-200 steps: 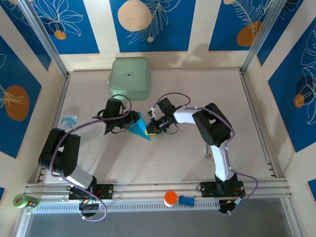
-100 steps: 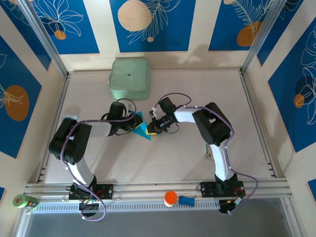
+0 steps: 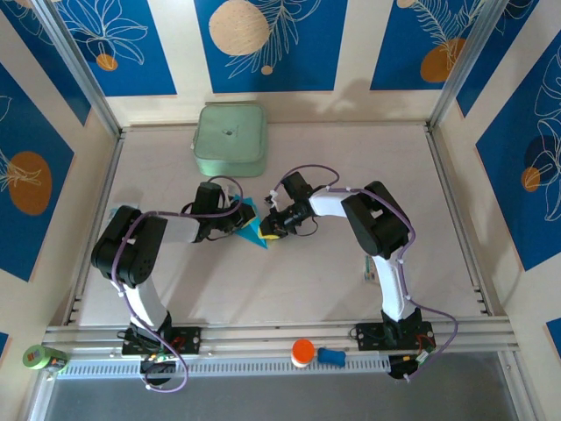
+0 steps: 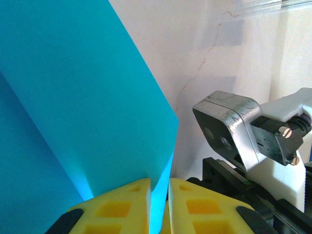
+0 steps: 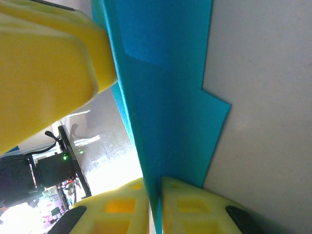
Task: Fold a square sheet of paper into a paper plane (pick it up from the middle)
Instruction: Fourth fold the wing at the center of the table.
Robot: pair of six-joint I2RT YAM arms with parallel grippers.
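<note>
The folded cyan paper sits near the pale green box, on its side toward the arm bases. The left gripper is pinched onto one edge, and the right gripper is clamped onto the same edge.

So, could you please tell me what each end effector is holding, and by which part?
Both pinch the folded cyan paper: the left end effector its right edge, the right end effector the same edge.

Robot test cell in a lab: pale beige tabletop fenced by silver aluminium frame rails and blue leaf-printed wall panels.
</note>
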